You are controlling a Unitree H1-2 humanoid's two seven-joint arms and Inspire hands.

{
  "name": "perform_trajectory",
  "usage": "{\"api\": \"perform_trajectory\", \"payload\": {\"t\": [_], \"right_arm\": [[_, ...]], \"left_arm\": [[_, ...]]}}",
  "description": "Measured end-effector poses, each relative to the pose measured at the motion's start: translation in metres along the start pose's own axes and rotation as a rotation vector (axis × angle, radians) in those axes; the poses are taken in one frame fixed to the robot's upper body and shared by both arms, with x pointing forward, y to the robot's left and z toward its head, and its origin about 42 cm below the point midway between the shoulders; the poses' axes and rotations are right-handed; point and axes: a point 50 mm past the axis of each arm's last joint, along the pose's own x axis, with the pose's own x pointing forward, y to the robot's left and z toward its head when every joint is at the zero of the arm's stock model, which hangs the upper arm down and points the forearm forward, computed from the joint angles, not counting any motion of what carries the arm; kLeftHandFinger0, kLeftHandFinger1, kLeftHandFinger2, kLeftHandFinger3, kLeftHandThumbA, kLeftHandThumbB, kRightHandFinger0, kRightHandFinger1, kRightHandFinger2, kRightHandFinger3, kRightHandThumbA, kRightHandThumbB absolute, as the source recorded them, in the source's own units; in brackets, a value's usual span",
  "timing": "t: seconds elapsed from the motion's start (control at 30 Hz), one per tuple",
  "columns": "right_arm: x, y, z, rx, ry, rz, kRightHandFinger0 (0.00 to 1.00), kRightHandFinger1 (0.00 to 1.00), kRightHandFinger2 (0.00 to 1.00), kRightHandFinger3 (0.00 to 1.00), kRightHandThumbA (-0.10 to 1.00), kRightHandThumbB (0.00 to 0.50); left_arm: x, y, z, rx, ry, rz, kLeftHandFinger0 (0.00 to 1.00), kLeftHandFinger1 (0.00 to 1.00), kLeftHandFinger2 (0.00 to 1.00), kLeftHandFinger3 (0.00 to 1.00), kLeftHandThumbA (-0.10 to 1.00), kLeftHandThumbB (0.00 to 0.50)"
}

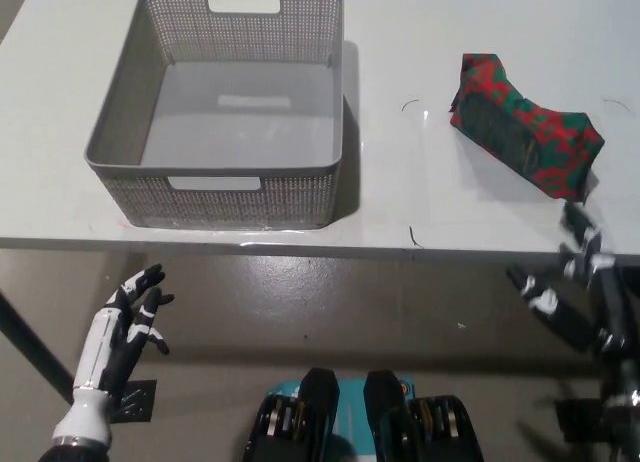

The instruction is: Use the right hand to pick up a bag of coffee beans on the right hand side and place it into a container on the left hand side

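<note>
Right hand (568, 272) — partly cropped, fingers apart

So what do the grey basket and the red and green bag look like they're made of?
The grey basket looks like moulded plastic: matt, rigid walls with fine perforations, cut-out handles and a smooth floor. The red and green bag seems to be a soft printed film or foil, judging by its creases and slumped shape, though fabric can't be ruled out.

Even, bright overhead light; basket (230, 102) shadow falls right (slightly soft pic).

Red-green coffee bag (525, 124) lying right, grey basket (115, 152) left, well apart
</note>
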Motion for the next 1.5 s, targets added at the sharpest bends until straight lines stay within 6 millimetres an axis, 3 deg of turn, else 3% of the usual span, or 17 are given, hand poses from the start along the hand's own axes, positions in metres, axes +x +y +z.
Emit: {"api": "perform_trajectory", "payload": {"t": [0.07,0.23,0.37,0.53,0.6,0.7,0.87,1.07,1.27,1.5], "right_arm": [[0.022,-0.011,0.016,-0.078,-0.05,0.005,1.0,1.0,1.0,1.0,1.0,0.5],[0.071,-0.034,0.064,-0.264,-0.174,0.015,1.0,1.0,1.0,1.0,0.88,0.5],[0.097,-0.033,0.103,-0.377,-0.243,0.034,1.0,1.0,1.0,1.0,0.77,0.49],[0.14,-0.025,0.15,-0.497,-0.304,0.059,1.0,1.0,1.0,1.0,0.84,0.5],[0.161,-0.021,0.165,-0.549,-0.307,0.077,1.0,1.0,1.0,1.0,0.81,0.5],[0.193,-0.016,0.177,-0.617,-0.269,0.109,1.0,1.0,1.0,1.0,0.81,0.5],[0.243,-0.004,0.183,-0.733,-0.152,0.182,1.0,1.0,1.0,1.0,0.83,0.5],[0.29,0.008,0.161,-0.888,0.068,0.292,1.0,1.0,1.0,1.0,0.76,0.5],[0.311,0.005,0.128,-0.996,0.294,0.365,1.0,1.0,1.0,1.0,0.77,0.5],[0.319,-0.024,0.11,-1.061,0.466,0.394,1.0,1.0,1.0,1.0,0.79,0.5]], "left_arm": [[-0.005,0.001,-0.002,0.002,0.009,0.001,0.4,0.98,1.0,0.93,0.91,0.5],[-0.016,0.006,-0.007,0.01,0.029,0.006,0.6,1.0,1.0,1.0,0.93,0.5],[-0.022,0.012,-0.006,0.02,0.025,0.009,0.59,1.0,1.0,1.0,0.93,0.5],[-0.024,0.023,-0.004,0.038,0.02,0.009,0.59,1.0,1.0,1.0,0.94,0.5],[-0.026,0.025,-0.005,0.04,0.025,0.01,0.59,1.0,1.0,1.0,0.95,0.5],[-0.029,0.026,-0.006,0.039,0.032,0.011,0.6,1.0,1.0,1.0,0.95,0.5],[-0.032,0.029,-0.008,0.037,0.038,0.018,0.57,1.0,1.0,1.0,0.95,0.5],[-0.034,0.032,-0.007,0.037,0.036,0.028,0.56,1.0,1.0,1.0,0.96,0.5],[-0.039,0.036,-0.004,0.042,0.029,0.029,0.58,1.0,1.0,1.0,0.95,0.5],[-0.033,0.037,0.005,0.031,-0.01,-0.012,0.62,1.0,1.0,1.0,0.96,0.5]]}}
